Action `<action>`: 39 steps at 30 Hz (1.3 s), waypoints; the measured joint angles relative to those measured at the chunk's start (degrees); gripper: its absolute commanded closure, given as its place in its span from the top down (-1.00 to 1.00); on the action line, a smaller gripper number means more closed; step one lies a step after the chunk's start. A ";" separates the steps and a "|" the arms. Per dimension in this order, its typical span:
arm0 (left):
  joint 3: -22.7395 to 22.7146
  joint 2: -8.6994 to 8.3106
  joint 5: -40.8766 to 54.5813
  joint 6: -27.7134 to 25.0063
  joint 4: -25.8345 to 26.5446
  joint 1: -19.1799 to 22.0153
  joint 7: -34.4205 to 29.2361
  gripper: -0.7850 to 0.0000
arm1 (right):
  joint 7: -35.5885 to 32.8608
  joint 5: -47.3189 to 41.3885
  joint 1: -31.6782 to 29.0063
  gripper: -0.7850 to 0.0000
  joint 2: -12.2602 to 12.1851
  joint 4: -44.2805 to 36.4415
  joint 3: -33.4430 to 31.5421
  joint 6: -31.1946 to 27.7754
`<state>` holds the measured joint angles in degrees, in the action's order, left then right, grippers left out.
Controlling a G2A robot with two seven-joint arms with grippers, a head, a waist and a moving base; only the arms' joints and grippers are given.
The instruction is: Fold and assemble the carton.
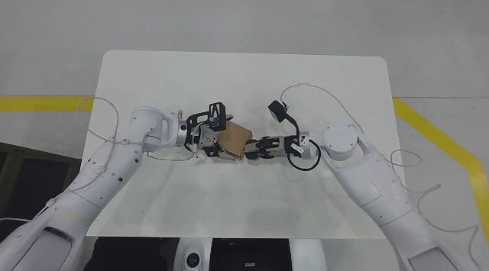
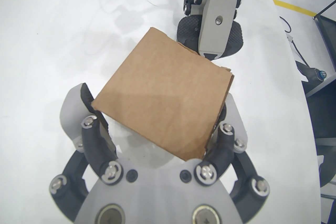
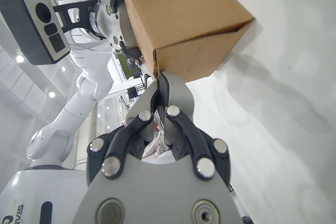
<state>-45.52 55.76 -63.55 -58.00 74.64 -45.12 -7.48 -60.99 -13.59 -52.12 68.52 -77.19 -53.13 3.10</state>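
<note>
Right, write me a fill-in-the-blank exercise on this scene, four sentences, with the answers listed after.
1. The carton is made of brown ____.
2. The left gripper is open, with its fingers at both ____ of the carton.
3. The right gripper is ____, not open, on a corner edge of the carton.
4. The table under both grippers is ____ in colour.
Missing words: cardboard; sides; shut; white.

Plain brown carton (image 2: 162,93), white table (image 1: 306,80).
</note>
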 measured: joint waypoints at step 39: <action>-9.52 -5.71 32.95 7.14 -1.13 4.48 -8.77 1.00 | 12.17 15.58 -2.46 1.00 -4.31 -6.53 -18.00 -28.60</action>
<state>-55.04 50.05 -30.60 -50.86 73.51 -40.64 -16.25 -48.82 1.99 -54.58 64.21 -83.72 -71.13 -25.50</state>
